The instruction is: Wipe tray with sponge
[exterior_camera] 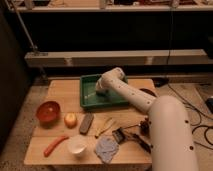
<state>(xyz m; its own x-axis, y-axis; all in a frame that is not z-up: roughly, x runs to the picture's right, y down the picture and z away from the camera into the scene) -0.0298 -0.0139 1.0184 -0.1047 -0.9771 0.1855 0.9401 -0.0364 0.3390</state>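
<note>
The green tray [88,93] sits at the back middle of the wooden table [60,90]. My white arm reaches from the lower right across the table into the tray. My gripper [101,89] is down inside the tray, over its middle, mostly hidden behind the wrist. No sponge shows; whatever is under the gripper is hidden by the arm.
On the table in front of the tray lie a red bowl [48,112], an orange fruit [70,119], a dark grey bar [86,123], a carrot-like orange stick [55,145], a white cup [76,146], a grey cloth [107,149] and a banana-like piece [104,127]. A shelf rail [100,57] runs behind.
</note>
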